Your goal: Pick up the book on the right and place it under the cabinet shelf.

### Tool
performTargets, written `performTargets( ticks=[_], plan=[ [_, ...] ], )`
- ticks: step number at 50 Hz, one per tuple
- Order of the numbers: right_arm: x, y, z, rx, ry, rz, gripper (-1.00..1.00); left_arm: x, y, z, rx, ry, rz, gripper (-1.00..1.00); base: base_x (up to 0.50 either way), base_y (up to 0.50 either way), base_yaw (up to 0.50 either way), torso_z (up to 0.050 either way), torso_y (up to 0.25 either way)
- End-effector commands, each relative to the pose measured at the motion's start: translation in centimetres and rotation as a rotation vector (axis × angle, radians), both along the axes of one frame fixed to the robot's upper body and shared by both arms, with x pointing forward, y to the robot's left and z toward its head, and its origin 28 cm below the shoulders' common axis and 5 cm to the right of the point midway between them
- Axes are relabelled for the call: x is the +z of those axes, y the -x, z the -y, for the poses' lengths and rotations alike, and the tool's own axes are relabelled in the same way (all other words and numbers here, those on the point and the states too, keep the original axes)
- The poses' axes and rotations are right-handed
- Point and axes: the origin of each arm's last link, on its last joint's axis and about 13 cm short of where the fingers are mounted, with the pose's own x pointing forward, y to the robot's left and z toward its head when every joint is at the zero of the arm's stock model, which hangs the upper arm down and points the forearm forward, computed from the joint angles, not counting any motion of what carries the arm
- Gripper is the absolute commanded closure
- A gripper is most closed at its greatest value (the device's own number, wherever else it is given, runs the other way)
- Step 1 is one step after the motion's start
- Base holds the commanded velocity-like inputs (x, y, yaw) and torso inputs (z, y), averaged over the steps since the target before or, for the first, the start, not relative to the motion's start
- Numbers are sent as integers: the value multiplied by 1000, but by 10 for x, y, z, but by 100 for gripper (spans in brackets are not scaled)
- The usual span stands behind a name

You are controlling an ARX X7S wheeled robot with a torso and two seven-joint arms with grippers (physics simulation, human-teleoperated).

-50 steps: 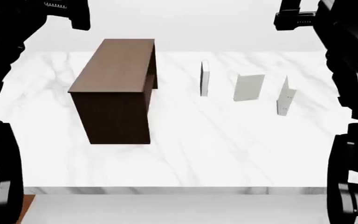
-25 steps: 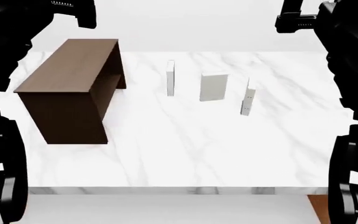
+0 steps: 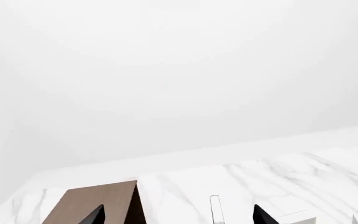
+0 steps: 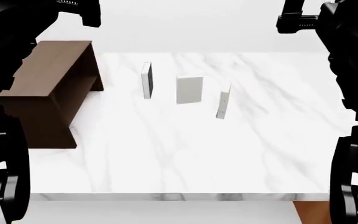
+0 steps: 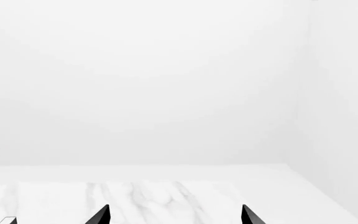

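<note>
The book [image 4: 223, 105] is the rightmost of three standing on the white marble table [image 4: 166, 154]; it is thin and light grey, with tiny dark dots on its narrow edge. The dark brown cabinet shelf [image 4: 48, 84] stands at the table's left and also shows in the left wrist view [image 3: 98, 203]. My left gripper [image 3: 179, 217] is open, held high and well back from the books. My right gripper [image 5: 175, 217] is open too, with only bare marble [image 5: 154, 196] between its fingertips. Neither gripper touches anything.
A white book with a black face [image 4: 147, 80] and a plain grey book [image 4: 189, 90] stand left of the task book. My black arms [image 4: 5, 42] [image 4: 347, 56] frame both sides of the head view. The table's front edge [image 4: 166, 196] runs close to me.
In the head view the cabinet and all three books have slid leftward, so my view has shifted right. The books stand as before, and the arms keep their raised pose.
</note>
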Motion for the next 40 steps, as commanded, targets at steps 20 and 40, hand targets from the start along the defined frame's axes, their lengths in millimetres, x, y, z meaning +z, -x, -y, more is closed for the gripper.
performTargets(
  ticks=[20,40],
  plan=[
    [3,1,-11,50,3,5,-100,3,4,-5,15,7,6,-100,500,-6,0,0,1],
    [2,1,-10,49,-2,3,-100,4,4,-3,10,8,7,-100,500,-5,0,0,2]
  ],
)
